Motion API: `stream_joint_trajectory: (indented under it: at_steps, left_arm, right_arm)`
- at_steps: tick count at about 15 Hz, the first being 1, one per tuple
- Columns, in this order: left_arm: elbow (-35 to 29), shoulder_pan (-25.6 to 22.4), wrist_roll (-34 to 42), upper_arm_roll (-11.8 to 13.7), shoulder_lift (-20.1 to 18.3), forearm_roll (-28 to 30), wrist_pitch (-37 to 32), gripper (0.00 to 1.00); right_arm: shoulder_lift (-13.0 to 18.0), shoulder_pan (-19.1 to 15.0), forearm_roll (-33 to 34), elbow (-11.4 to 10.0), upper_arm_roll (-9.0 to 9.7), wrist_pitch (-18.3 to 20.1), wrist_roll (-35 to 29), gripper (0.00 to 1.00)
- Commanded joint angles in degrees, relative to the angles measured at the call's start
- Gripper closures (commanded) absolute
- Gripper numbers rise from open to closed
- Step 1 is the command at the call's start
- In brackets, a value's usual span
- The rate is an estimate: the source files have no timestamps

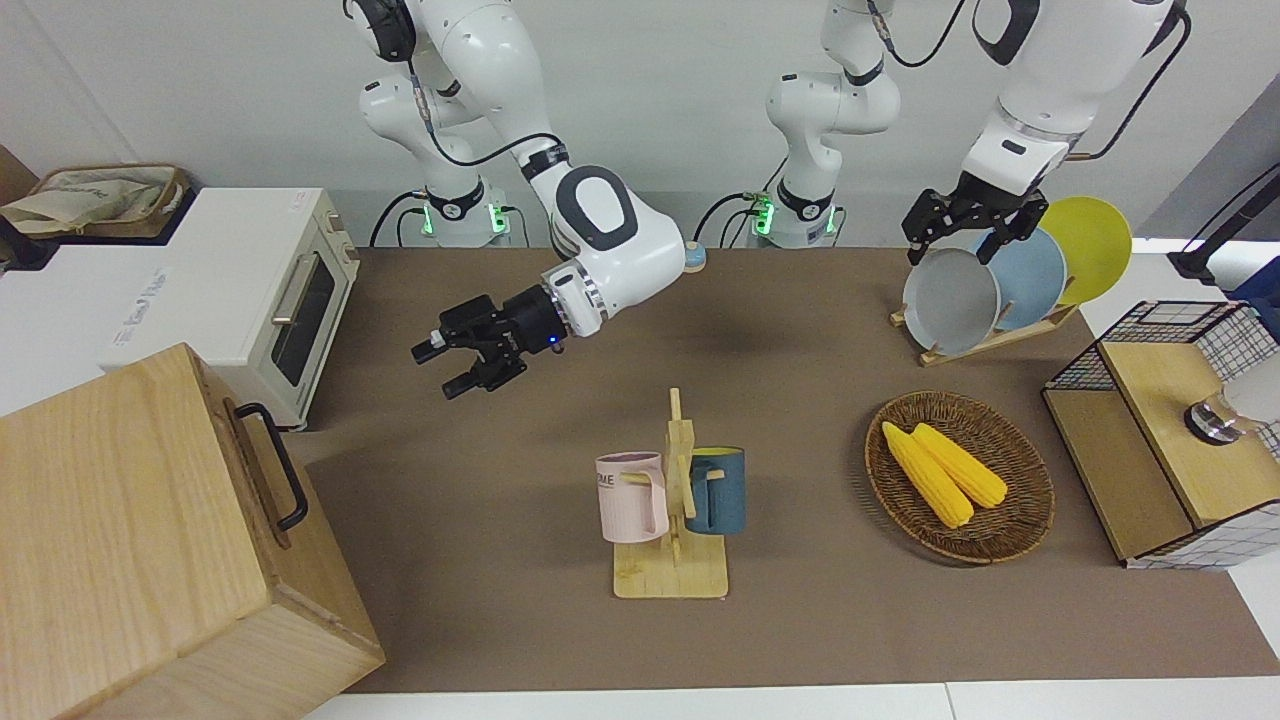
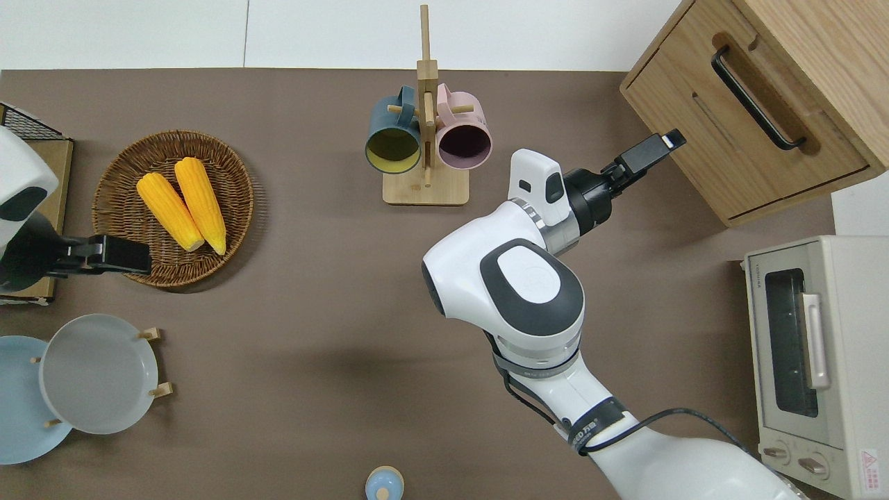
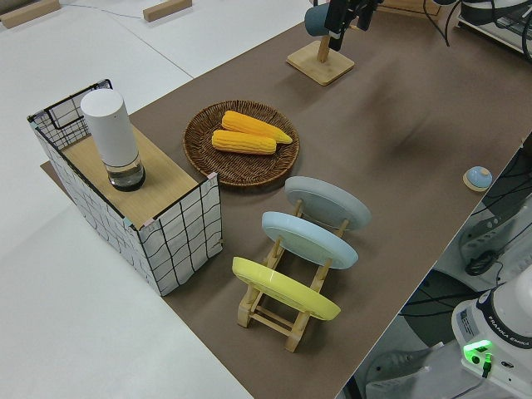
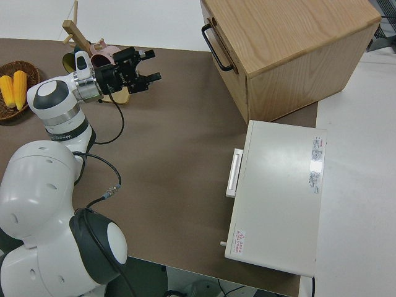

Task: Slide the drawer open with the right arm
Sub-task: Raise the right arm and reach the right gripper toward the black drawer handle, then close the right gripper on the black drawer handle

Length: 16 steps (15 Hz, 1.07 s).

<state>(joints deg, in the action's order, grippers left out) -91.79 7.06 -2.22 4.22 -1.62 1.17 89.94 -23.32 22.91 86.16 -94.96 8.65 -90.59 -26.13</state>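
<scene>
The drawer (image 2: 736, 139) is the pale-wood front of a large wooden box at the right arm's end of the table, and it looks flush with the box. Its black loop handle (image 2: 753, 97) shows too as the handle (image 1: 272, 462) and the handle (image 4: 213, 44). My right gripper (image 1: 442, 368) is open, turned sideways, and points at the drawer front. Seen from overhead, the right gripper (image 2: 663, 144) hangs by the bottom edge of the drawer front, apart from the handle, as does the right gripper (image 4: 150, 65). Nothing is between its fingers. The left arm is parked, its gripper (image 1: 955, 240) open.
A white toaster oven (image 1: 290, 300) stands beside the box, nearer to the robots. A mug rack (image 1: 670, 575) with a pink and a blue mug is mid-table. A wicker basket (image 1: 1030, 520) of corn, a plate rack (image 1: 985, 340) and a wire-mesh cabinet (image 1: 1170, 440) fill the left arm's end.
</scene>
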Motion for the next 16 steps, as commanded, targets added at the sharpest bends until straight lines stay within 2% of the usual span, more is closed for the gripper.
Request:
stream_joint_trajectory:
  at_steps: [1,7,10,12,14,16]
  left_arm:
    - [0.12,0.15,-0.06,0.17,-0.48,-0.73,-0.82,0.0]
    - [0.12,0.15,-0.06,0.17,-0.48,-0.73,-0.73,0.0]
    - [0.12,0.15,-0.06,0.17,-0.48,-0.73,-0.82,0.0]
    - [0.12,0.15,-0.06,0.17,-0.48,-0.73,-0.74,0.0]
    - [0.12,0.15,-0.06,0.17,-0.48,-0.73,-0.82,0.0]
    - [0.12,0.15,-0.06,0.17,-0.48,-0.73,-0.74,0.0]
  right_arm:
    - [-0.76,0.11,3.75,0.56,-3.1,-3.26,1.96,0.015]
    - [-1.29,0.11,5.95,0.39,-9.34,-9.41,1.96,0.017]
    - [-1.9,0.11,6.83,0.21,-13.64,-15.3,1.7,0.017]
    - [-2.08,0.03,7.36,0.12,-15.32,-17.24,1.52,0.015]
    - [-2.52,-0.06,8.41,0.21,-17.87,-20.66,1.08,0.017]
    - [-2.78,-0.24,8.94,0.13,-18.67,-21.55,1.08,0.023]
